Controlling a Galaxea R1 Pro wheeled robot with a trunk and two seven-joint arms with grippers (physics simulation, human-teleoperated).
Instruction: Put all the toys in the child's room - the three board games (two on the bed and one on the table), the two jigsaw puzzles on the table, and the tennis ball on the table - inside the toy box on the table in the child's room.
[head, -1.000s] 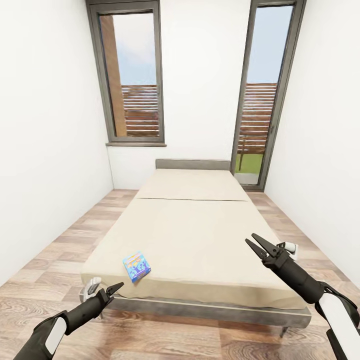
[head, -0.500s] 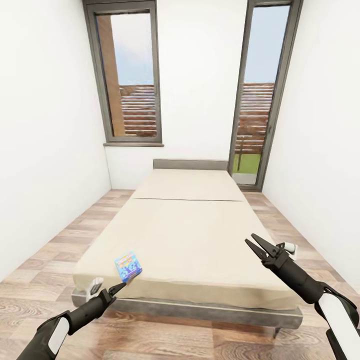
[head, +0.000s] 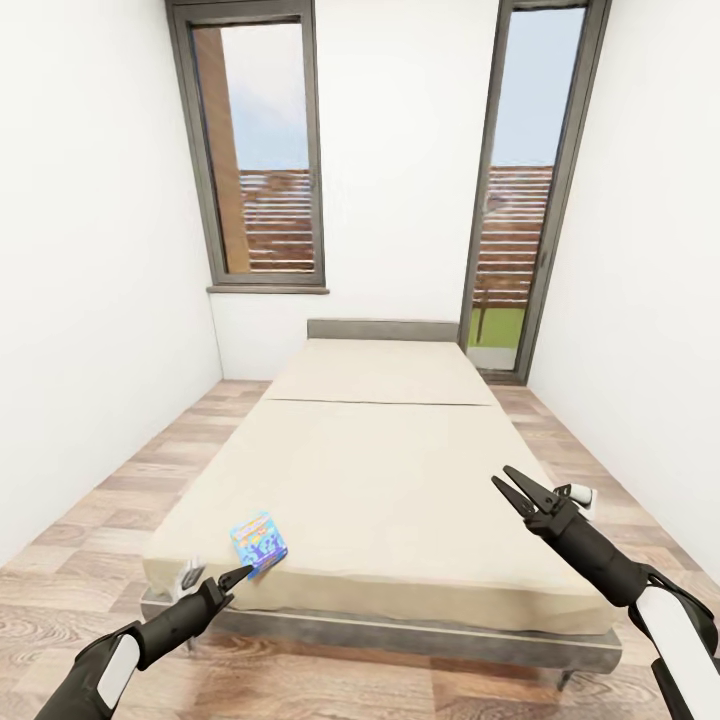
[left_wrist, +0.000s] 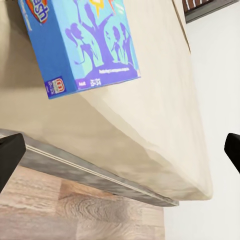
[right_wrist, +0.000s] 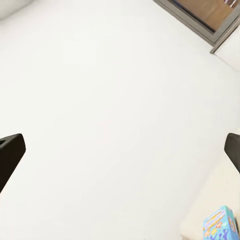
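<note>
Head view, surroundings: We see the bed (head: 380, 470) running lengthwise between white walls, with two tall windows (head: 262, 150) behind its headboard and plank floor (head: 90, 560) on both sides. Nothing lies between either gripper and the game.
Head view, arms: We note the left gripper (head: 238, 574) reaching low over the bed's near edge, its tip just beside the game. The right gripper (head: 512, 488) hangs over the bed's right side, jaws parted, nothing between them.
Head view, game: The board game (head: 259, 541) lies flat on the cover near the bed's near left corner; a small blue printed box.
Left wrist view: We see both fingers (left_wrist: 10, 157) set wide apart with nothing held, the game (left_wrist: 82, 42) ahead on the cover, blue with purple silhouettes.
Right wrist view: We see wide-spread fingers (right_wrist: 10, 152) facing white wall, the game (right_wrist: 220, 225) small at one corner.
</note>
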